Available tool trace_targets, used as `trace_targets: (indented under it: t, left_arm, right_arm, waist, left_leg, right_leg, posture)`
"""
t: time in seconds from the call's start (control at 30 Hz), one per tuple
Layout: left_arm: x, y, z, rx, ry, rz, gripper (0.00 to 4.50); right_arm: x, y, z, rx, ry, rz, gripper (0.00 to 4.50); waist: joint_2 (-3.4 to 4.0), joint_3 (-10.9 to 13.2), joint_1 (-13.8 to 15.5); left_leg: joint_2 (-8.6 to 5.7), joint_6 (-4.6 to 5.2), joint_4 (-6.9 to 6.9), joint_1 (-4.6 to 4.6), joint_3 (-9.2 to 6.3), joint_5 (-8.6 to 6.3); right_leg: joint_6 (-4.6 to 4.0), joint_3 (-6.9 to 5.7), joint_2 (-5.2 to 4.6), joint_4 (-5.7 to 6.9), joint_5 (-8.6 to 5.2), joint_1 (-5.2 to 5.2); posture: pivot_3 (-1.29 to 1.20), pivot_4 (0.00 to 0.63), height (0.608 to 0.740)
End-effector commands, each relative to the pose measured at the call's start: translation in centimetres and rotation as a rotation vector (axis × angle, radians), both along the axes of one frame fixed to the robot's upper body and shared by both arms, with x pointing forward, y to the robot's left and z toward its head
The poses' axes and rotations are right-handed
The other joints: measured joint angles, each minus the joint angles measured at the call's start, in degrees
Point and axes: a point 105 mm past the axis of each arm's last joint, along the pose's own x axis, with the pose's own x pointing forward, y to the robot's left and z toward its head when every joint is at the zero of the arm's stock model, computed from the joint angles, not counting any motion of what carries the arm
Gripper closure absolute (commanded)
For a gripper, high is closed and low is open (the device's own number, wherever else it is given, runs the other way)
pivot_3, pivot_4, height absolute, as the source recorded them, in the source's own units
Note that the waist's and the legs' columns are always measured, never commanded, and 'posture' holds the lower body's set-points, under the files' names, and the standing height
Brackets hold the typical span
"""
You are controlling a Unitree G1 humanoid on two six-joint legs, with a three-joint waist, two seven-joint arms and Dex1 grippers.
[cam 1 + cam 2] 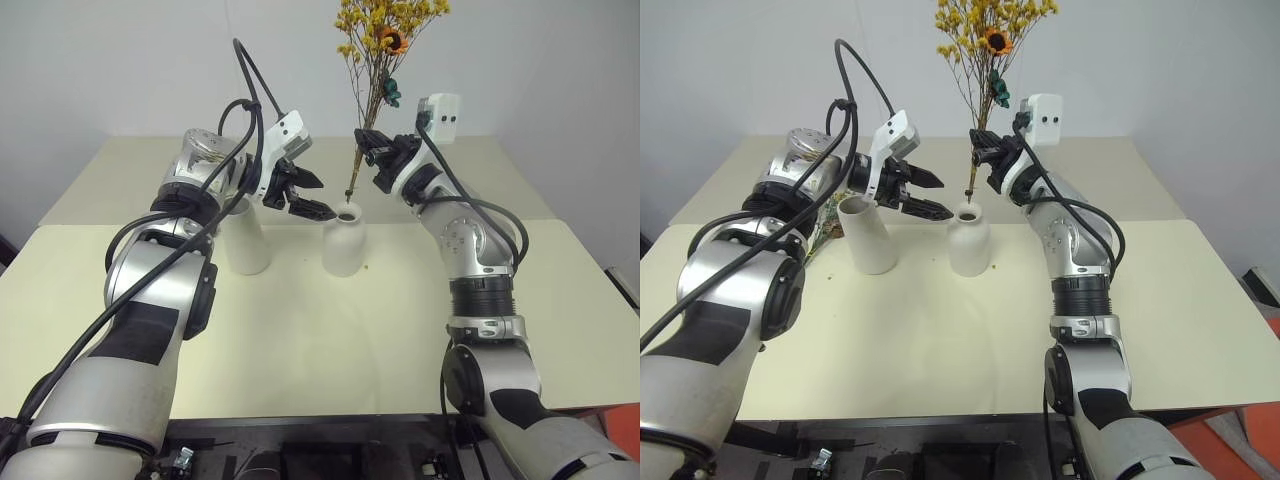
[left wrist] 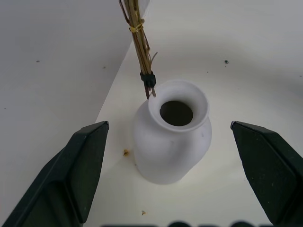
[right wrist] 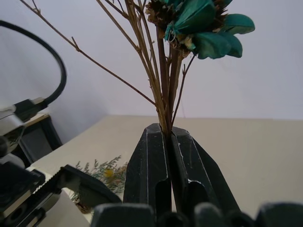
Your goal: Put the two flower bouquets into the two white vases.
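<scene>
My right gripper [image 1: 372,141] is shut on the thin stems of the bushy yellow-orange bouquet [image 1: 386,27] and holds it upright, as the right wrist view also shows at the right gripper [image 3: 168,135]. The bound stem ends [image 2: 148,87] hang at the outer rim of the narrow-necked white vase [image 2: 173,142], not inside its mouth. My left gripper [image 1: 303,196] is open and points at that vase [image 1: 344,243], one finger [image 2: 85,165] on each side, not touching. The plain tapered white vase [image 1: 869,238] stands just left of it. The grey-green bouquet [image 1: 821,224] lies on the table behind that vase, mostly hidden by my left arm.
Both vases stand mid-table on a pale cream tabletop [image 1: 330,340]. A few small crumbs [image 2: 126,152] lie by the narrow-necked vase. A white wall rises behind the table's far edge. A black cable [image 1: 250,75] loops above my left wrist.
</scene>
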Motion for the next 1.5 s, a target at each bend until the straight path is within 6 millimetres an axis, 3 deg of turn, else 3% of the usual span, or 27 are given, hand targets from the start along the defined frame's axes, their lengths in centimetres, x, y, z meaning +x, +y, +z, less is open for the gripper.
trace_targets:
  t: [0.03, 0.5, 0.83, 1.07, 1.3, 1.5]
  left_arm:
    - [-0.1, 0.2, 1.4, -0.012, -0.039, 0.0, 0.0]
    - [-0.1, 0.1, 1.4, -0.015, -0.043, -0.006, 0.0]
    - [-0.1, 0.1, 1.3, -0.015, -0.044, -0.006, 0.0]
    - [-0.1, 0.1, 1.3, -0.012, -0.045, -0.007, 0.0]
    - [-0.1, 0.2, 1.3, -0.011, -0.044, -0.004, 0.0]
    - [-0.1, 0.3, 1.3, -0.011, -0.044, -0.006, 0.0]
  right_arm:
    - [-0.5, 0.1, 0.9, 0.004, -0.044, -0.004, 4.47]
    - [1.5, -1.4, 2.1, 0.043, -0.095, -0.124, 4.47]
    - [1.5, -2.6, 4.5, 0.088, -0.17, -0.168, 4.47]
    - [0.7, -1.9, 5.0, 0.095, -0.189, -0.122, 4.47]
    - [-0.9, -0.4, 4.0, 0.053, -0.187, -0.035, 4.47]
    - [-1.1, 0.3, 1.8, 0.009, -0.131, -0.004, 4.47]
  waist:
    - [0.0, 0.0, 0.0]
    - [0.0, 0.0, 0.0]
    - [0.0, 0.0, 0.0]
    - [0.0, 0.0, -0.1]
    - [0.0, 0.0, 0.0]
    - [0.0, 0.0, 0.0]
  left_leg:
    - [0.0, 0.0, 0.0, 0.01, 0.0, 0.0]
    - [0.01, 0.0, 0.0, 0.03, 0.0, 0.0]
    - [0.01, 0.0, 0.0, 0.01, 0.0, 0.0]
    - [0.01, 0.0, 0.0, 0.01, 0.0, 0.0]
    - [0.01, 0.0, 0.0, 0.0, 0.0, 0.0]
    - [0.01, 0.0, 0.0, 0.01, 0.0, 0.0]
  right_leg:
    - [0.0, 0.0, 0.0, 0.0, 0.0, 0.01]
    - [0.0, 0.0, 0.01, -0.01, 0.0, 0.01]
    - [0.0, 0.0, 0.01, -0.02, 0.0, 0.0]
    - [0.0, 0.0, 0.01, -0.01, 0.0, 0.0]
    - [0.0, 0.0, 0.01, -0.04, 0.0, 0.01]
    - [0.0, 0.0, 0.01, 0.0, 0.0, 0.0]
  posture:
    - [0.0, 0.15, 0.74]
    - [0.0, 0.15, 0.74]
    - [0.0, 0.15, 0.74]
    - [0.0, 0.15, 0.74]
    - [0.0, 0.15, 0.74]
    - [0.0, 0.15, 0.74]
